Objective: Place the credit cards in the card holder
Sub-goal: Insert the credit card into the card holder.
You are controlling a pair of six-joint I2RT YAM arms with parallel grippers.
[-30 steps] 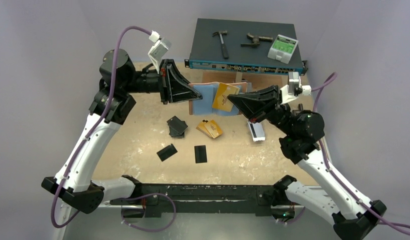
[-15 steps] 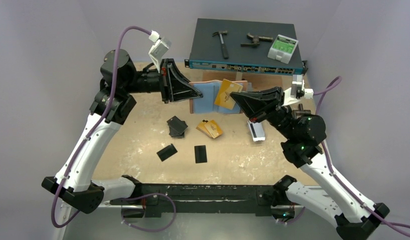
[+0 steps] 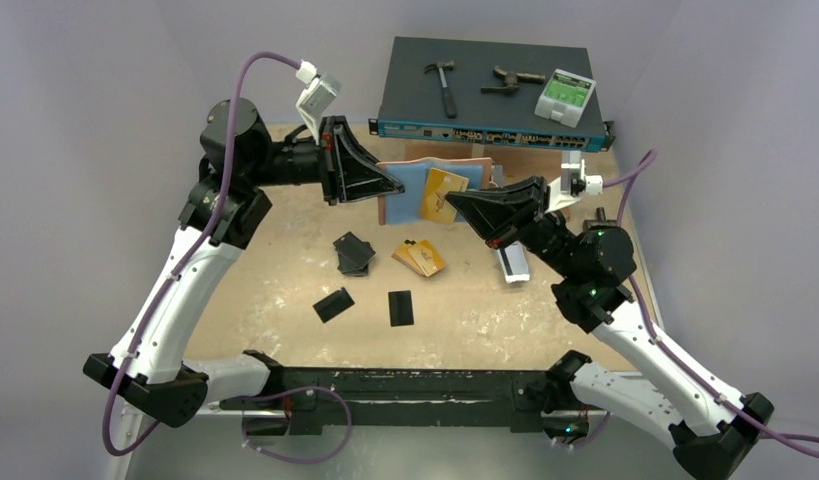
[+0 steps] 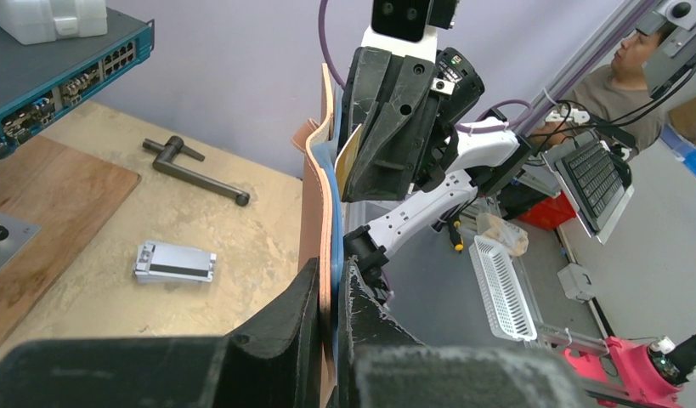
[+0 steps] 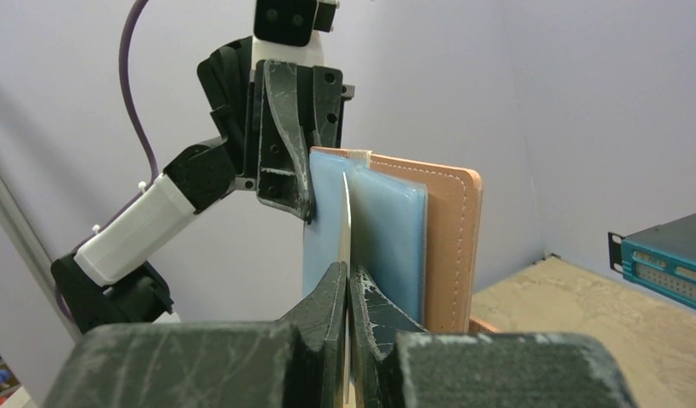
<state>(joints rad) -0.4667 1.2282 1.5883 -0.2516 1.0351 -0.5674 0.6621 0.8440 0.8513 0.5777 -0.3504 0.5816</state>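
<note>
My left gripper (image 3: 392, 186) is shut on the edge of the card holder (image 3: 407, 192) and holds it open and upright above the table's far side, pink outside, blue inside. My right gripper (image 3: 457, 203) is shut on an orange-gold credit card (image 3: 440, 195), whose free edge lies against the blue inner face. The right wrist view has this card (image 5: 346, 221) edge-on in front of the holder (image 5: 391, 229). In the left wrist view the holder (image 4: 326, 212) sits pinched in my left gripper (image 4: 334, 285). More cards lie on the table: a black stack (image 3: 353, 252), an orange-gold stack (image 3: 418, 257), two single black cards (image 3: 333, 304) (image 3: 401, 307) and a silver-grey stack (image 3: 512, 262).
A network switch (image 3: 490, 125) stands at the back, carrying a hammer (image 3: 443, 85), a metal handle (image 3: 510, 80) and a white device (image 3: 565, 95). A wooden board (image 3: 455, 153) lies in front of it. Purple walls close in on both sides.
My right gripper has carried the orange-gold card to the left and slightly down, onto the holder's blue inner face. The left arm and the holder have stayed still.
</note>
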